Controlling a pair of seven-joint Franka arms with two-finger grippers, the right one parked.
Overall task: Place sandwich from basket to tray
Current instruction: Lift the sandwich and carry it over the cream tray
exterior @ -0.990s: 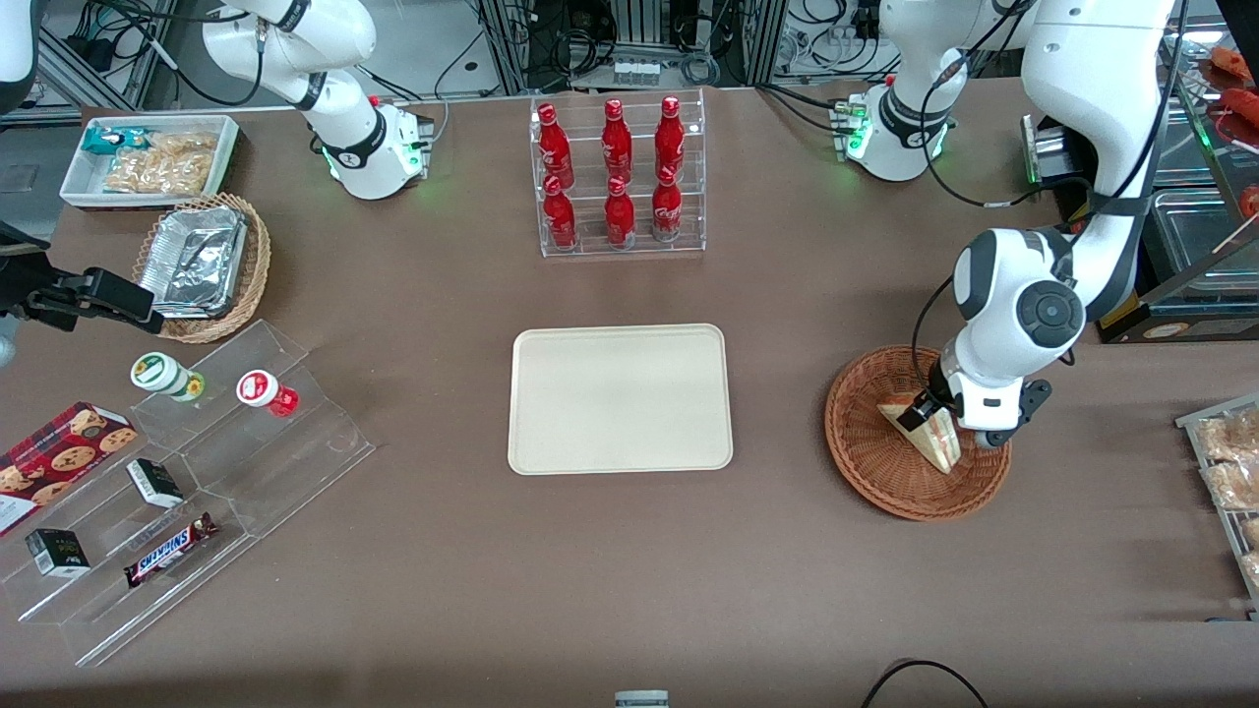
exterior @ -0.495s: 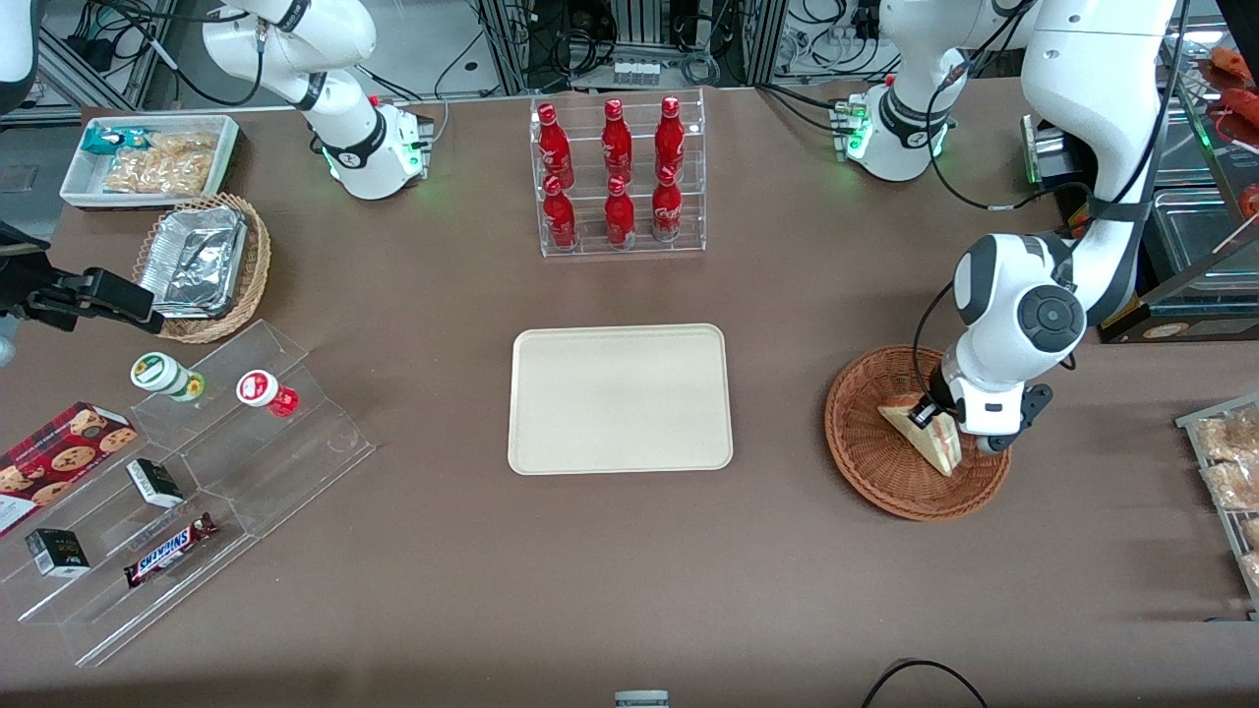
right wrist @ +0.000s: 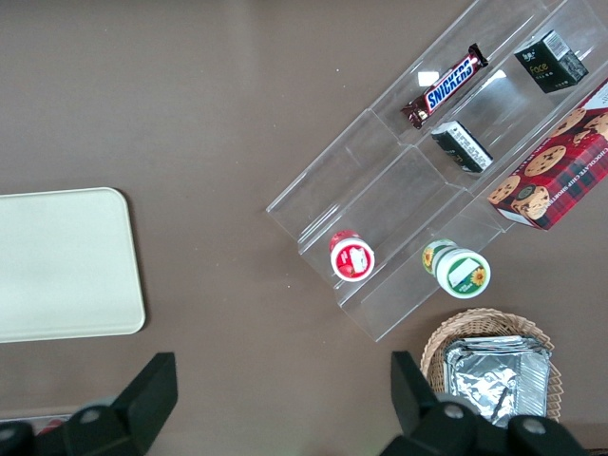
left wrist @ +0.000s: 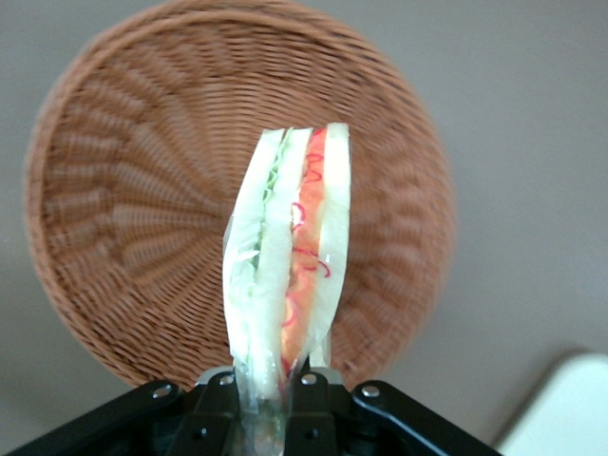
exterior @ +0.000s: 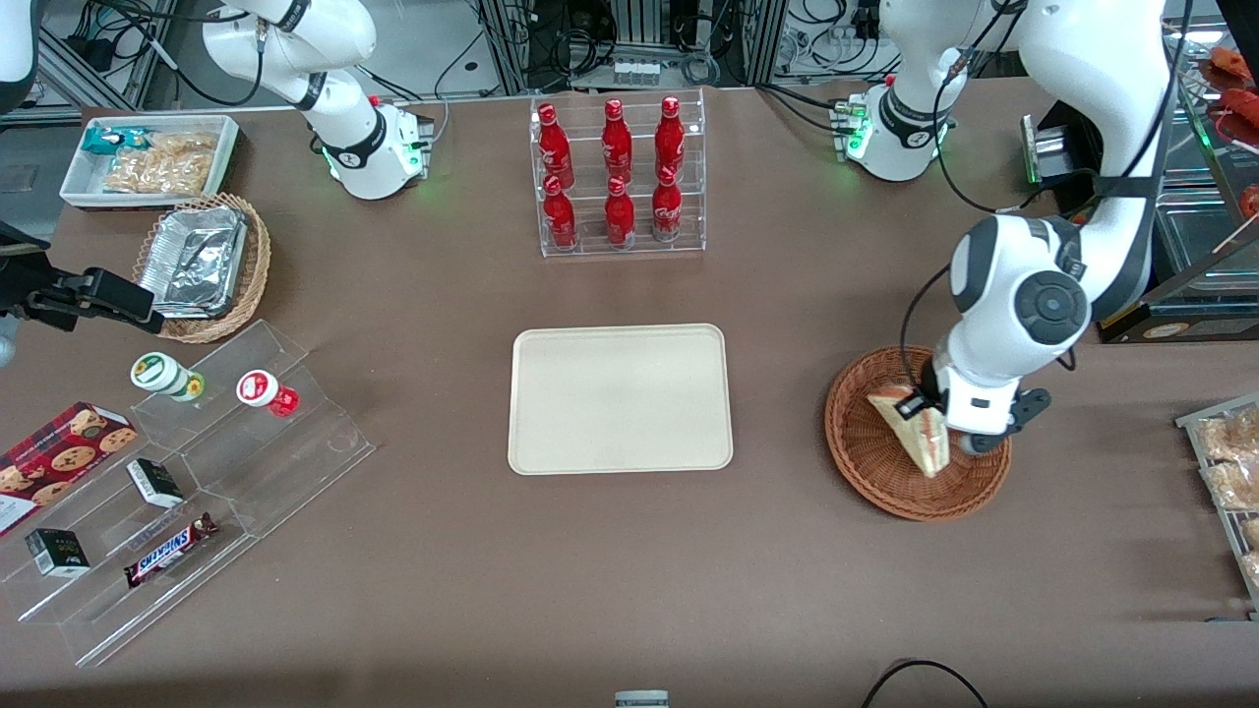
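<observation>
The wrapped sandwich hangs a little above the reddish-brown wicker basket, its point tilted toward the front camera. My left gripper is shut on the sandwich's wide end, the black fingers pinching the clear wrap. Red and green filling shows along the sandwich's edge in the left wrist view. The cream tray lies flat mid-table, toward the parked arm from the basket, with nothing on it.
A clear rack of red bottles stands farther from the front camera than the tray. Toward the parked arm's end are a clear stepped stand with snacks, a tan basket of foil trays and a white bin. A rack of packets sits at the working arm's end.
The left gripper has risen with the sandwich in it, lifting it off the basket floor and shifting it slightly toward the tray.
</observation>
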